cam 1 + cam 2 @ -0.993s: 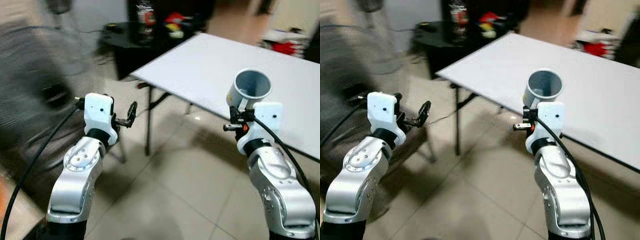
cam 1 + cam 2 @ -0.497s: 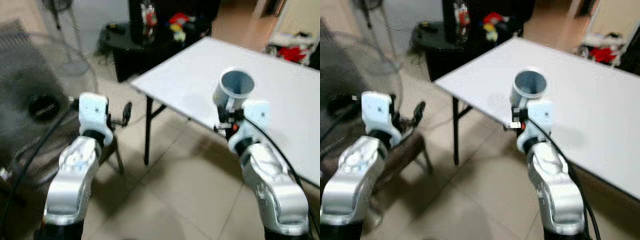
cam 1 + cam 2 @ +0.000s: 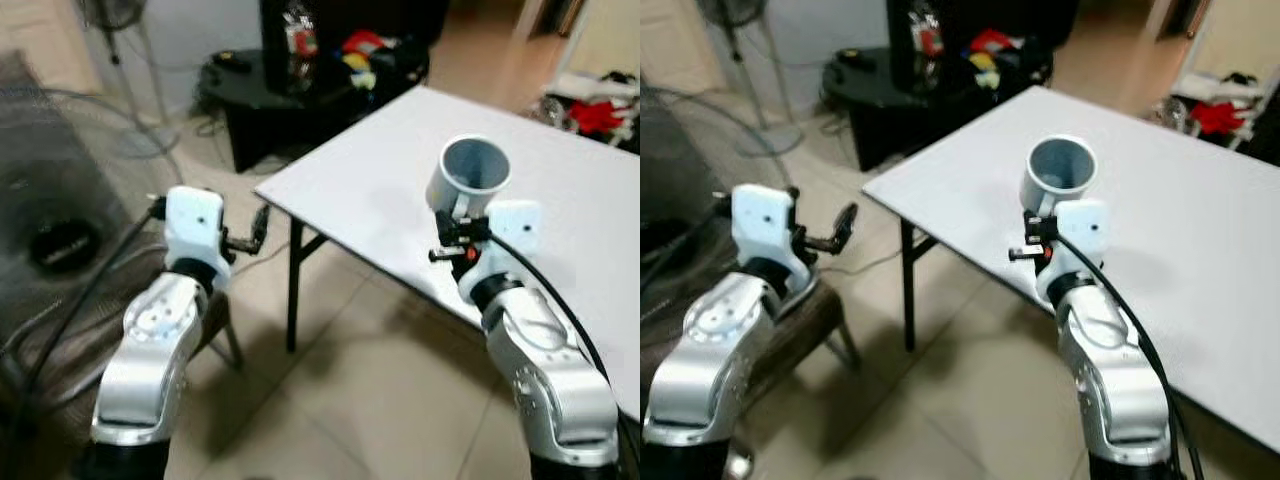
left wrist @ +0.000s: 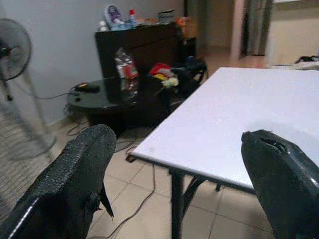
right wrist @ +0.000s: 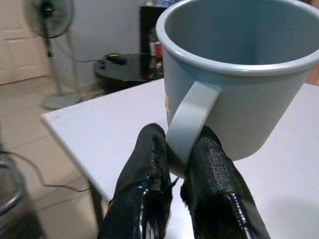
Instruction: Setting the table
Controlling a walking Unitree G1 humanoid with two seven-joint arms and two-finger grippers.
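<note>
Holding a light blue round mug point(image 5: 234, 84) by its handle, right gripper point(image 5: 174, 167) pinched tight, above the big white table point(image 3: 400, 190), left gripper point(image 4: 174, 174) spread wide, holding nothing.

light: even, indoor, fairly bright | shadows: soft, under table point(image 3: 560, 190) on floor point(image 3: 350, 400) | glare: mild on floor tiles | blur: slight across head views, perhaps from motion | focus: fingers point(image 4: 75, 184) soft up close; mug point(image 5: 239, 79) sharp

White table point(image 3: 560, 190), tiled floor point(image 3: 340, 400)
</note>
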